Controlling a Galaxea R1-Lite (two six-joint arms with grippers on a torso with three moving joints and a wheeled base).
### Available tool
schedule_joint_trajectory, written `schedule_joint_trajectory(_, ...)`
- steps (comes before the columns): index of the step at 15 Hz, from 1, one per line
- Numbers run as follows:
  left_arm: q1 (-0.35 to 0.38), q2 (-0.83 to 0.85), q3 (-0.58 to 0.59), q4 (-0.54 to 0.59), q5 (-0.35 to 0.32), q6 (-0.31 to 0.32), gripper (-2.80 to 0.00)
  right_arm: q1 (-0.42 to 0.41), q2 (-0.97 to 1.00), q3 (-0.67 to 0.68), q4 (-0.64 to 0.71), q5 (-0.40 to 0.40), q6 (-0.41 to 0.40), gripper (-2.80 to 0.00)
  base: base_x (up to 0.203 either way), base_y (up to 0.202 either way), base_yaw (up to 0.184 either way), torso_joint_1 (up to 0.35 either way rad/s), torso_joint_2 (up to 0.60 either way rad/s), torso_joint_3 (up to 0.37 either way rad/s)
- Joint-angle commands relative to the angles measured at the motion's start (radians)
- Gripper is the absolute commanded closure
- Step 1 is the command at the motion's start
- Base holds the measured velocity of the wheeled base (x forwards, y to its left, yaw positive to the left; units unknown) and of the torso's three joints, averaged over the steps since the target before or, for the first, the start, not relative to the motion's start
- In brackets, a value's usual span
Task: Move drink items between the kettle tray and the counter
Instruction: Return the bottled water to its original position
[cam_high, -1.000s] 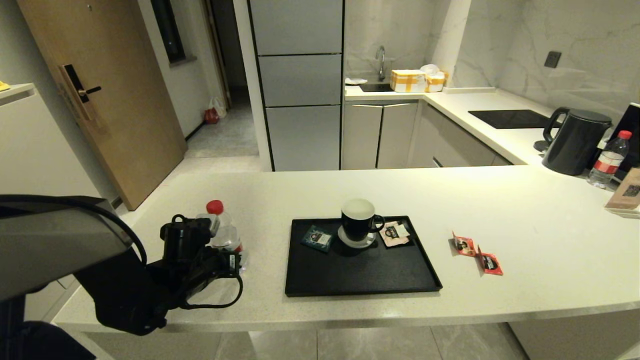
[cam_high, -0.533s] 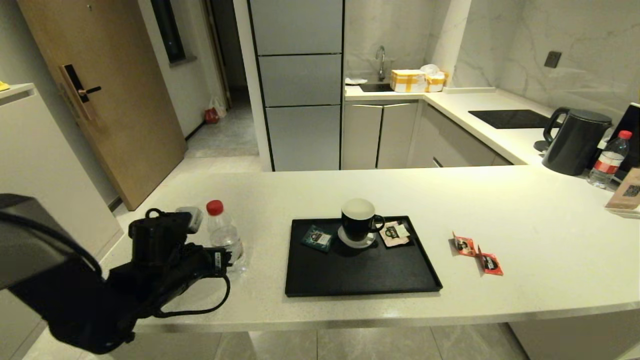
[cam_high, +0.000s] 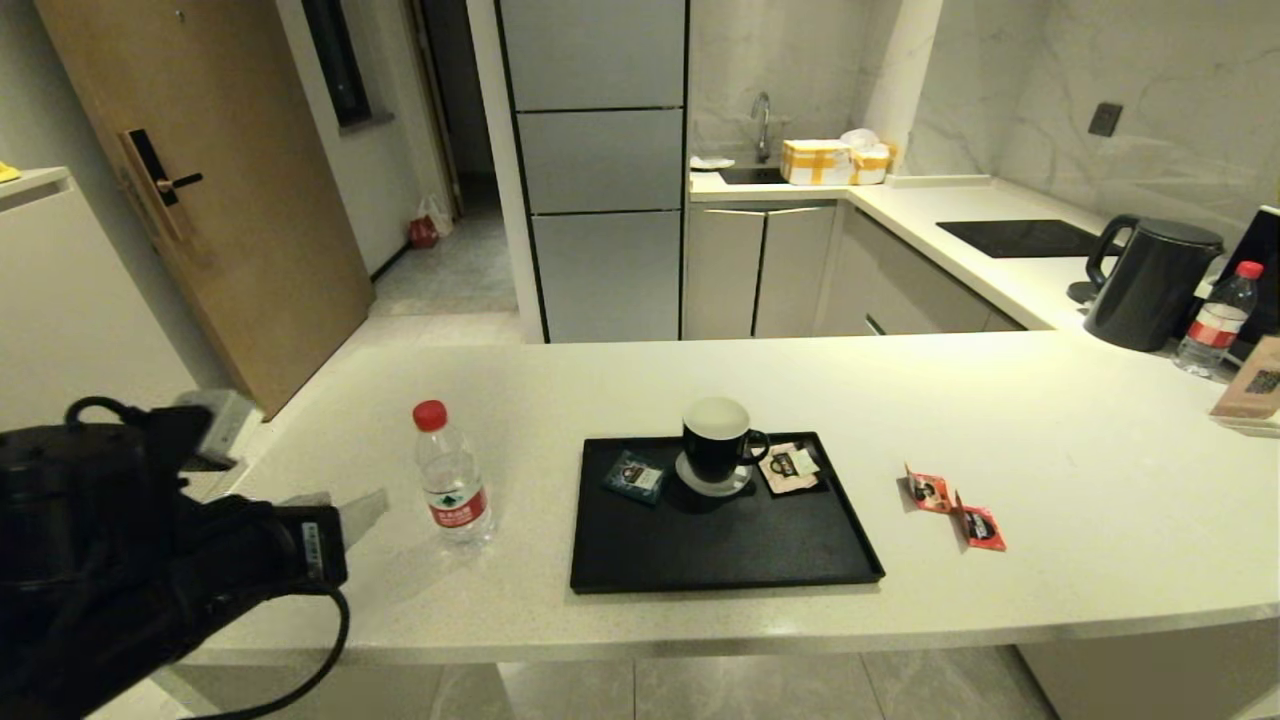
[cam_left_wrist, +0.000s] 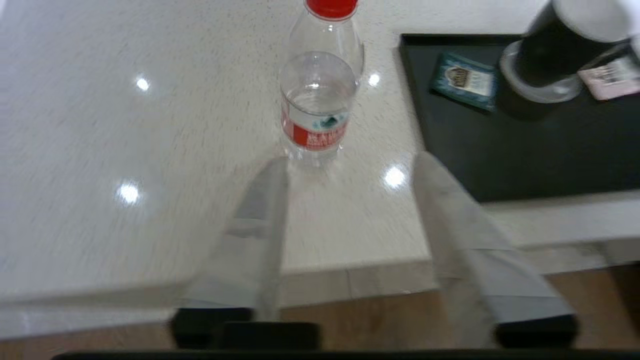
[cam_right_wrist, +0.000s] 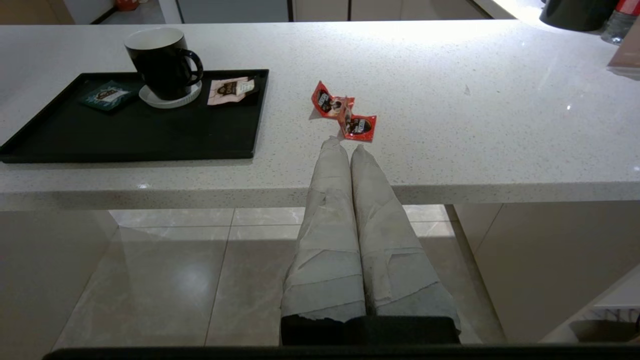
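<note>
Head view is showing the flat black rectangular kettle tray lying on the off-white speckled stone counter, close to the counter's near edge. The tray is holding a black mug with a white inside on a pale round coaster at the tray's far side, a teal packet to the mug's left and a pale pink packet to its right; the tray's near half is lying bare.

The clear plastic water bottle with a red cap and red label is standing upright on the counter, left of the tray and apart from it. The left gripper is hanging left of the bottle, over the counter's left end, with its fingers spread and nothing between them; in the left wrist view the bottle is standing beyond the fingertips, not touching them.

Two small shiny red sachets are lying joined together on the counter, right of the tray and clear of its rim. In the right wrist view the right gripper is waiting with its fingers pressed together and empty, at the counter's near edge, just short of the sachets. Open counter is stretching right of the sachets.
</note>
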Motion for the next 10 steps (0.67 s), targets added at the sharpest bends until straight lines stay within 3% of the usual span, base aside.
schedule_joint_trajectory(1, -0.005, -0.224, -0.053, 0.235, 0.006, -0.024, 0.00, 0.000, 0.002, 0.000, 0.000, 0.000, -0.001, 0.00, 0.000, 0.000, 0.000, 0.000, 0.00, 0.000)
schedule_joint_trajectory(4, -0.005, -0.470, -0.219, 0.670, 0.018, -0.080, 0.00, 0.000, 0.002, 0.000, 0.000, 0.000, 0.000, 0.00, 0.000, 0.000, 0.000, 0.000, 0.00, 0.000)
schedule_joint_trajectory(6, 0.014, -0.622, -0.309, 0.896, 0.022, -0.097, 0.00, 0.000, 0.001, 0.000, 0.000, 0.001, -0.001, 0.00, 0.000, 0.000, 0.000, 0.000, 0.00, 0.000)
schedule_joint_trajectory(9, 0.122, -0.821, -0.438, 1.238, 0.014, -0.104, 0.00, 0.000, 0.001, 0.000, 0.000, 0.000, -0.001, 0.00, 0.000, 0.000, 0.000, 0.000, 0.00, 0.000)
schedule_joint_trajectory(10, 0.166, -0.878, -0.457, 1.305, -0.003, -0.100, 0.00, 0.000, 0.002, 0.000, 0.000, 0.000, -0.002, 0.00, 0.000, 0.000, 0.000, 0.000, 0.00, 0.000)
